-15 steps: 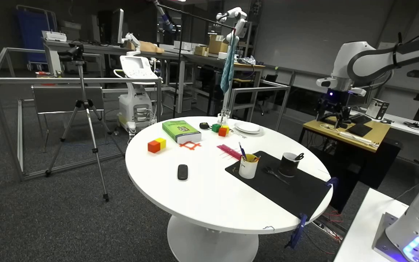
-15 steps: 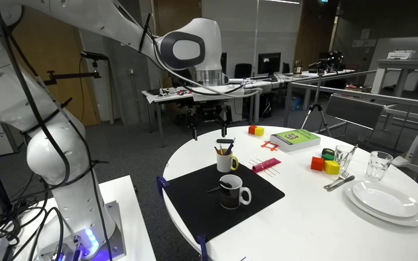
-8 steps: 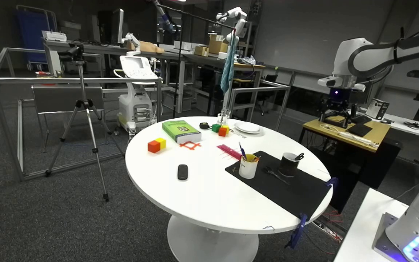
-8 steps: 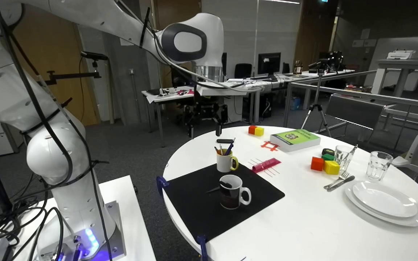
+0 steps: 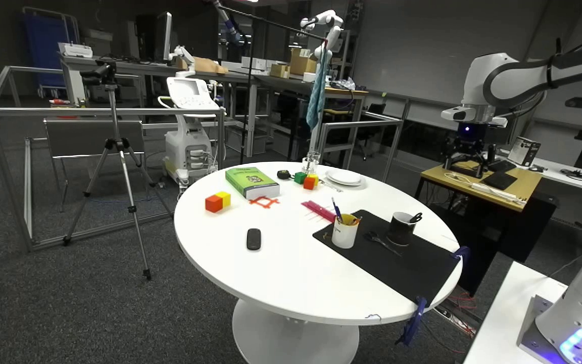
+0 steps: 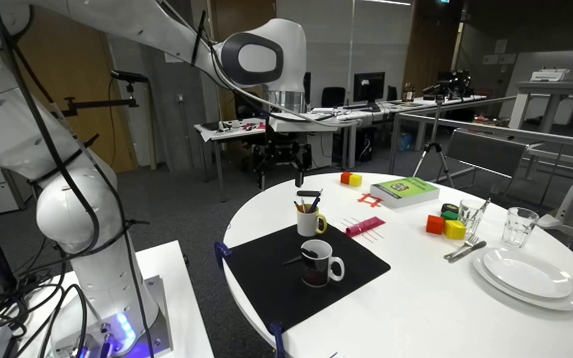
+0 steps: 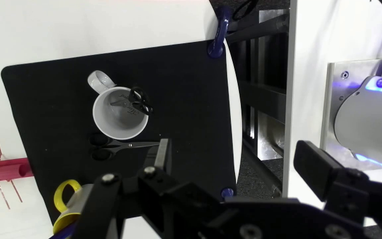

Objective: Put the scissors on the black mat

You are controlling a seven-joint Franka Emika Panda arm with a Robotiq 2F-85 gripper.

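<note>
The black mat (image 7: 191, 99) lies flat on the round white table. One pair of scissors (image 7: 111, 146) lies on the mat, beside a mug; it also shows in both exterior views (image 5: 383, 243) (image 6: 291, 260). A second pair with black handles (image 7: 139, 101) stands in the dark mug (image 7: 119, 114), handles over the rim. This mug (image 6: 316, 271) stands on the mat. My gripper (image 7: 235, 156) is open and empty. In both exterior views (image 5: 464, 172) (image 6: 280, 181) it hangs high, fingertips down, well above the table and apart from the scissors.
A white and yellow mug (image 6: 309, 221) with pens stands at the mat's edge. Blue clamps (image 6: 222, 251) hold the mat at the table edge. A pink holder (image 6: 365, 226), book (image 6: 406, 190), cubes (image 6: 434, 224), glasses (image 6: 519, 226) and plates (image 6: 527, 273) stand farther off.
My gripper has risen slightly and shifted a little during the first half second, then stays almost still. It remains open. The scissors, mugs and mat have not moved.
</note>
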